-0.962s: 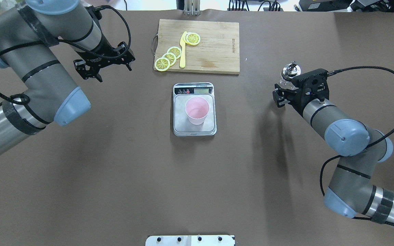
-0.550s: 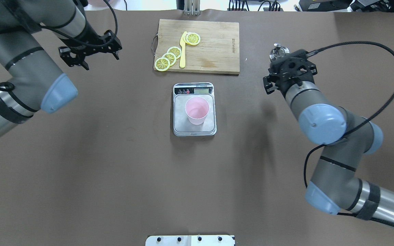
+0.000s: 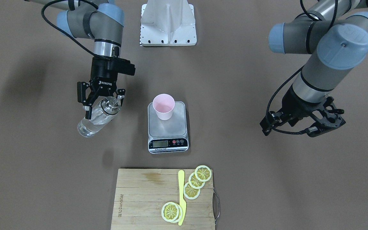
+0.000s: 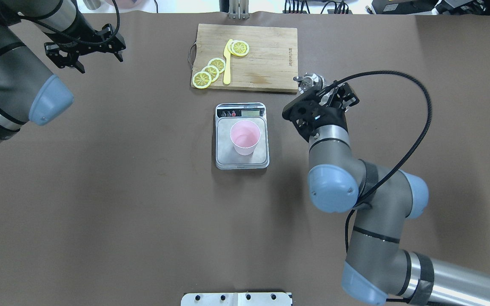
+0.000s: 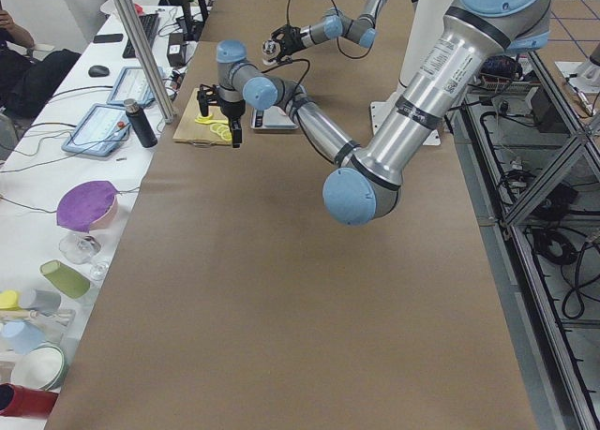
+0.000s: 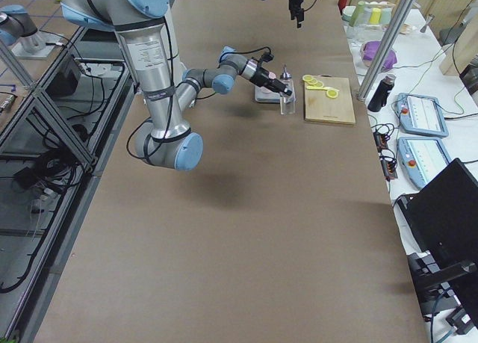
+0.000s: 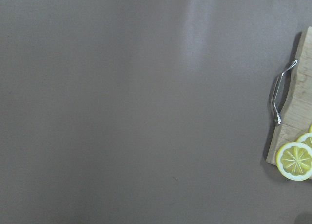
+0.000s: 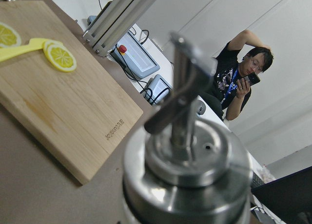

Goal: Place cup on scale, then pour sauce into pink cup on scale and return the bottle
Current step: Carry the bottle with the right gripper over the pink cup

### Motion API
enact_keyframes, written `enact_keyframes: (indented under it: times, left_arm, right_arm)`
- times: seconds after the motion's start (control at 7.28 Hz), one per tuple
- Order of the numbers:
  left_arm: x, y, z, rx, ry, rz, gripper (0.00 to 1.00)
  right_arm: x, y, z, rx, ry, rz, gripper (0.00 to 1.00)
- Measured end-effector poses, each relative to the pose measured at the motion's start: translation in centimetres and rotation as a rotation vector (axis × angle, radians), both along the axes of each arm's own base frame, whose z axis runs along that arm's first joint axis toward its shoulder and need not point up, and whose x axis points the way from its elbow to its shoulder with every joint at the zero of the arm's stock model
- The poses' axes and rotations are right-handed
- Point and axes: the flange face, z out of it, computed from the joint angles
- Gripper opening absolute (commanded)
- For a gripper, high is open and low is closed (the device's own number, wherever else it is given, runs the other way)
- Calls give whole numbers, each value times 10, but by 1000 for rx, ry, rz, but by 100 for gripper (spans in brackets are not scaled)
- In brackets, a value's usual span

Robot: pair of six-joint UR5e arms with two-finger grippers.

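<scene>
The pale pink cup (image 4: 245, 137) stands upright on the scale (image 4: 223, 149), also in the front view: cup (image 3: 163, 107), scale (image 3: 168, 127). My right gripper (image 4: 318, 92) is shut on the clear bottle (image 3: 95, 123) just below its metal pourer cap (image 4: 309, 80) and holds it tilted, to the right of the scale, near the cutting board's corner. Clear liquid shows in the bottle. The cap fills the right wrist view (image 8: 187, 151). My left gripper (image 4: 100, 63) is open and empty at the far left back of the table.
A wooden cutting board (image 4: 266, 63) lies behind the scale with lemon slices (image 4: 211, 70) and a yellow knife (image 4: 227, 63). Its metal handle (image 7: 278, 99) shows in the left wrist view. A white mount plate (image 4: 236, 298) sits at the near edge.
My right arm has swung left with the bottle, from the table's right side to just beside the scale. My left arm has drawn back to the far left. Cup and scale have not moved.
</scene>
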Motion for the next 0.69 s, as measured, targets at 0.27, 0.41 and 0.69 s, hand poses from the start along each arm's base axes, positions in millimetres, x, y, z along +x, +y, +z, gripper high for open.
enact_keyframes:
  times: [0.27, 0.41, 0.69]
  left_arm:
    - [-2, 0, 10, -11, -6, 4, 98]
    - [-3, 0, 16, -12, -12, 9, 98]
    - [-6, -4, 29, -15, -25, 16, 98]
  right_arm:
    - [-19, 22, 5, 76, 228, -9, 0]
    - [-22, 25, 6, 105, 312, -18, 0]
    - [-27, 29, 9, 135, 430, -13, 0]
